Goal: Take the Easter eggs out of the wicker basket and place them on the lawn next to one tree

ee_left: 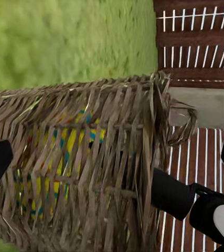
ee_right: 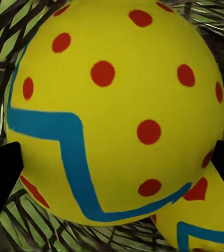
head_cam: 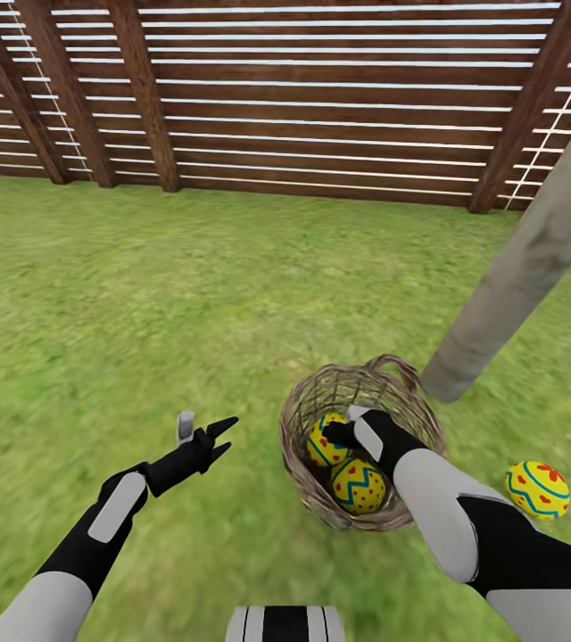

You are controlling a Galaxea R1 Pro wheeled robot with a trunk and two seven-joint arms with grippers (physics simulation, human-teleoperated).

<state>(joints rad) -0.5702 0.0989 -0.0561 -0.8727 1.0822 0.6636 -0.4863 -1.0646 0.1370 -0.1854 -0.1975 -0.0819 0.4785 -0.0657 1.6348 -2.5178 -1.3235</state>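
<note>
The wicker basket [head_cam: 410,419] stands on the lawn [head_cam: 143,294] close to the foot of the pale tree [head_cam: 517,267]. Two Easter eggs lie inside it: one [head_cam: 321,446] under my right gripper [head_cam: 339,434], the other [head_cam: 359,486] nearer me. A third egg [head_cam: 537,489] rests on the grass to the basket's right, near the trunk. In the right wrist view the upper egg [ee_right: 117,105] is gripped between the fingers [ee_right: 1,181] of the right gripper [ee_right: 114,168]. My left gripper [head_cam: 219,437] hovers open left of the basket, whose side [ee_left: 91,173] its camera faces.
The slatted brown fence [head_cam: 285,98] closes off the garden behind. Open grass stretches to the left and ahead of the basket. The leaning trunk crosses the upper right. My right forearm [ee_left: 195,205] reaches over the basket rim.
</note>
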